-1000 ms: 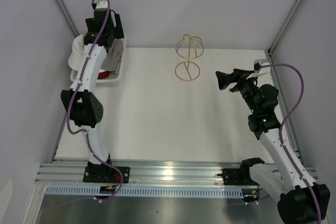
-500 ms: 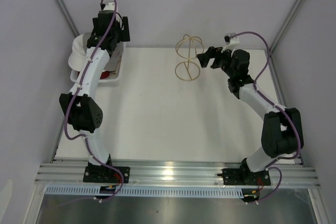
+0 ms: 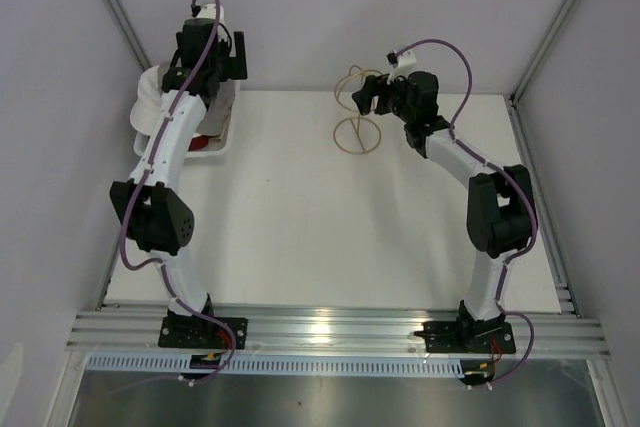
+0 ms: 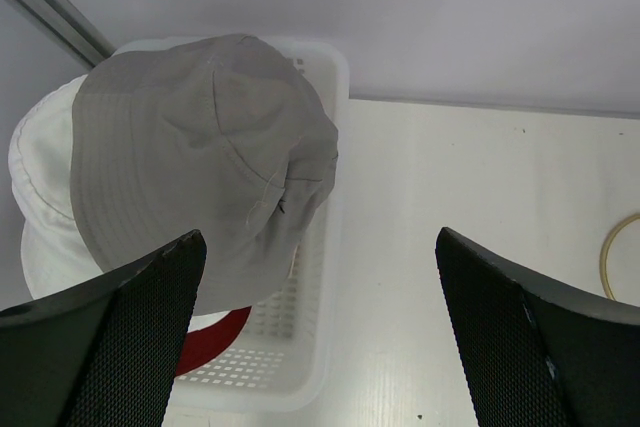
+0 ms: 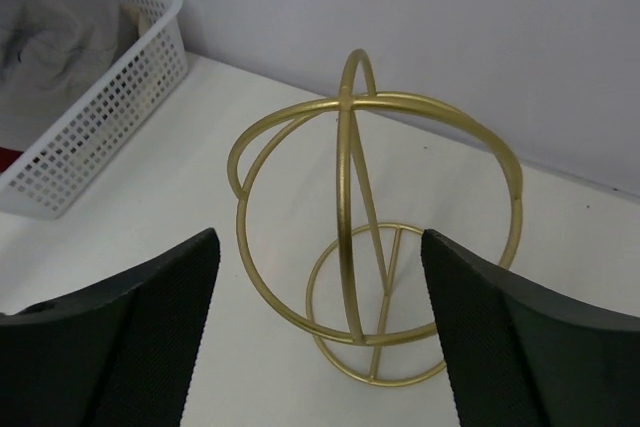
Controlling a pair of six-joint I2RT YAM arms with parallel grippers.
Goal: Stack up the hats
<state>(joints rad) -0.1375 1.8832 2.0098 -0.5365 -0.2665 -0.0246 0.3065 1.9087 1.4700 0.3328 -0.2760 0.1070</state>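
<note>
Left claw (image 4: 318,237), spread apart, hangs over soft grey fabric bucket hat (image 4: 200,147) in white mesh basket (image 4: 310,367); hat at its 10 o'clock. Right claw (image 5: 318,237), apart too, faces gold wire stand (image 5: 345,197).

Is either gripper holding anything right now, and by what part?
Nothing is held. The left gripper is open above the grey hat; the right gripper is open facing the gold wire stand.
</note>
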